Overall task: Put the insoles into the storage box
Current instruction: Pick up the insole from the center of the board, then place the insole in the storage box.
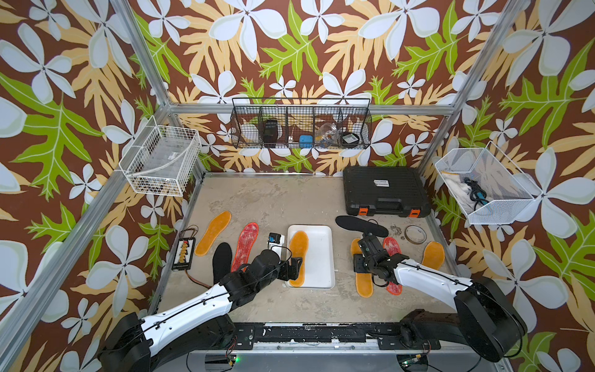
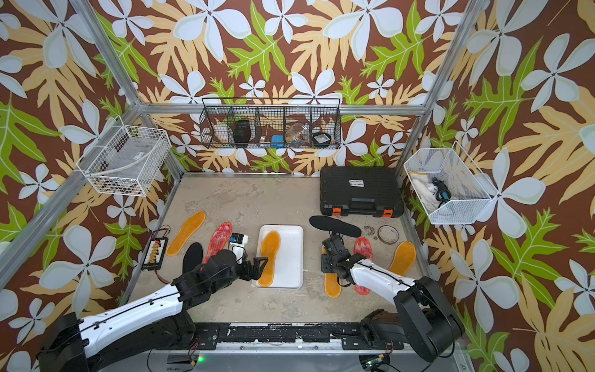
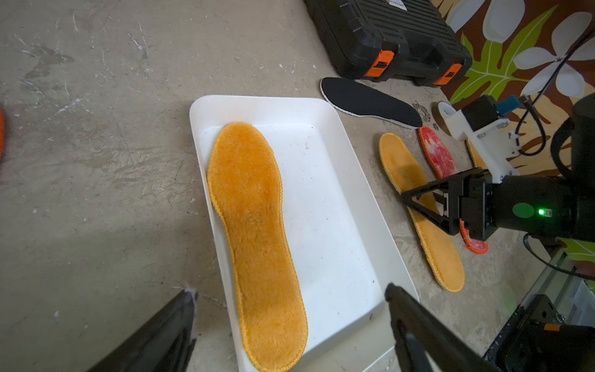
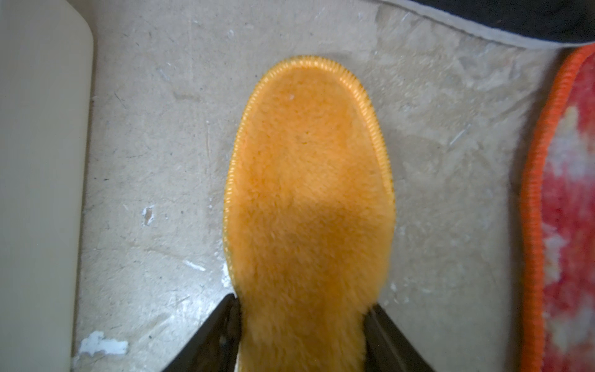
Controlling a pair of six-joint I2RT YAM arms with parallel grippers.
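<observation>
So far one fuzzy insole (image 1: 298, 254) lies in the storage box (image 1: 322, 244), beneath the wide-open left tool (image 3: 289, 290); the right tool (image 4: 302, 301) pinches a second orange insole (image 4: 309, 193) flat on the bench (image 1: 273, 199); six other insoles (image 1: 212, 233) lie farther out, still to go.

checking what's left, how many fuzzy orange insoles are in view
4. One insole lies in the storage box; a second insole far left; a third insole gripped by the right gripper; a fourth insole far right, partly behind that arm. No more seem hidden.
</observation>
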